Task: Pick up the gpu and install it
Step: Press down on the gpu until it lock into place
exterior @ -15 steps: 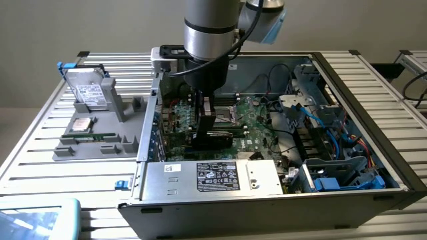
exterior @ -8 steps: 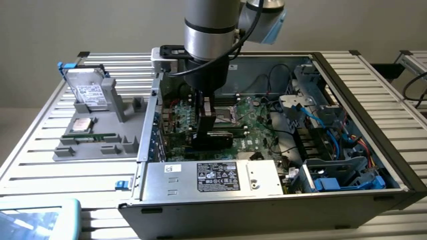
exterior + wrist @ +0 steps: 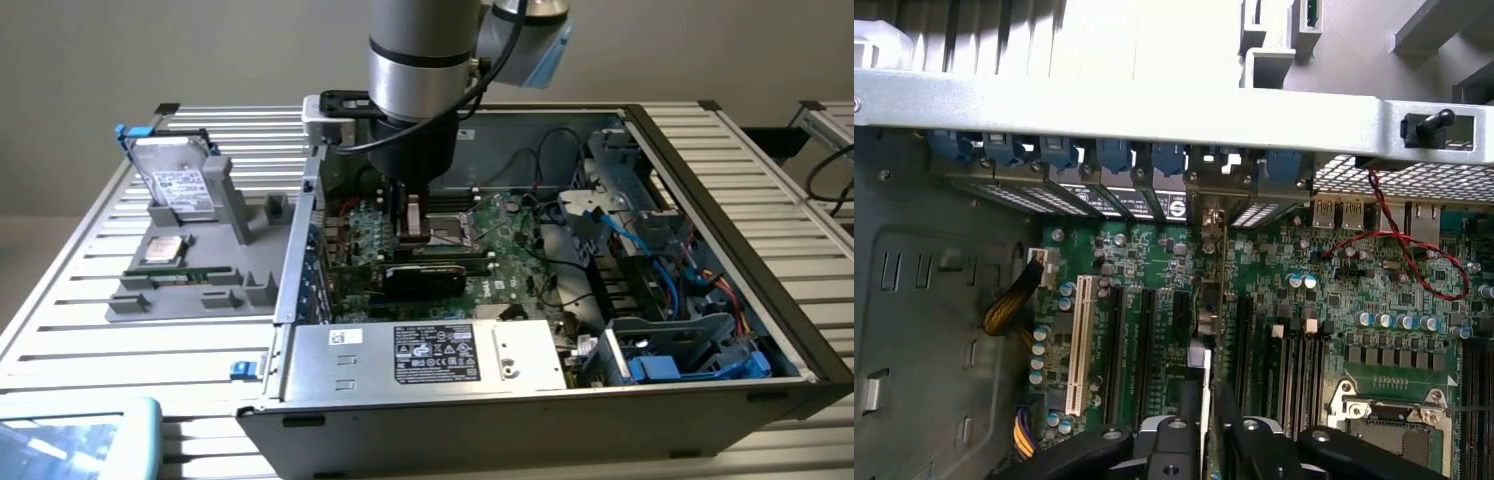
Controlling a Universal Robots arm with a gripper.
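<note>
Brushed metal case [image 3: 534, 415]; matt green motherboard [image 3: 1334, 290].

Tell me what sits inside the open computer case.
Inside the computer case: a green motherboard, the gpu standing on it below the gripper, blue and black cables, and a silver power supply. The arm covers part of the board.
</note>
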